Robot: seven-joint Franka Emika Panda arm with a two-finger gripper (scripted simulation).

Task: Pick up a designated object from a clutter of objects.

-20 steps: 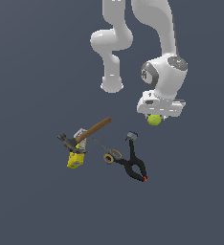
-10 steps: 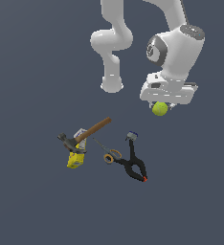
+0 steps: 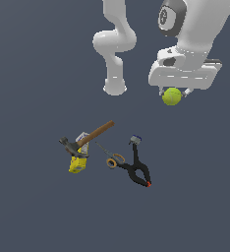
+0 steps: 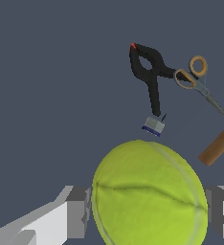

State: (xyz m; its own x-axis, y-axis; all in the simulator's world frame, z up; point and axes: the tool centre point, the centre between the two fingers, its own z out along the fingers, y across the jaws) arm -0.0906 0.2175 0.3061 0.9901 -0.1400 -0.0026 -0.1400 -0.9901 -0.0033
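The yellow-green ball (image 3: 172, 96) hangs high above the floor, held under the white hand at the exterior view's right. My gripper (image 3: 174, 94) is shut on it. In the wrist view the ball (image 4: 147, 194) fills the lower middle, with a grey finger (image 4: 78, 210) pressed on one side and another finger (image 4: 218, 210) on the other. Below lies the rest of the clutter: a wooden-handled hammer (image 3: 93, 135), a small yellow box (image 3: 78, 164), tan-handled scissors (image 3: 114, 160) and a black spring clamp (image 3: 137, 169) with red tips.
The white arm's base (image 3: 115, 88) stands behind the clutter. In the wrist view the clamp (image 4: 150, 76), the scissors (image 4: 197, 81) and the hammer's handle end (image 4: 219, 143) lie on the dark floor far under the ball.
The gripper has risen and moved toward the exterior view's right, carrying the ball with it. The clutter on the floor has not moved.
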